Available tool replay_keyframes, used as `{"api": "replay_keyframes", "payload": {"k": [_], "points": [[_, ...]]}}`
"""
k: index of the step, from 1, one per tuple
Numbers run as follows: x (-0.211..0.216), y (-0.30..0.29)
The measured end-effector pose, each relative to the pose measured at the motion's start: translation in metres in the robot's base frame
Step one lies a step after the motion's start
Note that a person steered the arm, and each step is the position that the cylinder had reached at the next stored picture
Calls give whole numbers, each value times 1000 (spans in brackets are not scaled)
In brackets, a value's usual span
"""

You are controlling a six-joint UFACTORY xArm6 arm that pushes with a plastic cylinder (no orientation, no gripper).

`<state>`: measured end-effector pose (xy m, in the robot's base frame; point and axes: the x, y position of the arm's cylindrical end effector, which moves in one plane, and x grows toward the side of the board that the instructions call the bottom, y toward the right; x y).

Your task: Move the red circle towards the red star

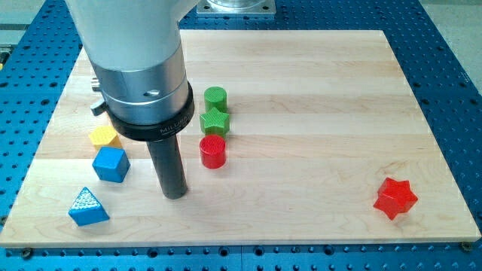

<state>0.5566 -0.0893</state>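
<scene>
The red circle (213, 151) stands near the board's middle, just below the green star (215, 121). The red star (395, 198) lies far off at the view's lower right. My tip (175, 194) rests on the board a little to the left of and below the red circle, apart from it. The blue cube (111, 164) is to the tip's left.
A green circle (215, 97) sits above the green star. A yellow block (104, 136) lies partly hidden under the arm, above the blue cube. A blue triangle (87, 207) lies at the lower left. The wooden board (316, 90) sits on a blue perforated table.
</scene>
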Motion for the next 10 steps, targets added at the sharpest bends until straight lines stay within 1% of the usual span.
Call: {"api": "replay_keyframes", "payload": {"k": [1,3,4,5,6,7,8,10], "points": [[-8,0],[-51,6],[-56,8],[-47,63],[-29,129],[-60,77],[-71,116],[-27,230]]}}
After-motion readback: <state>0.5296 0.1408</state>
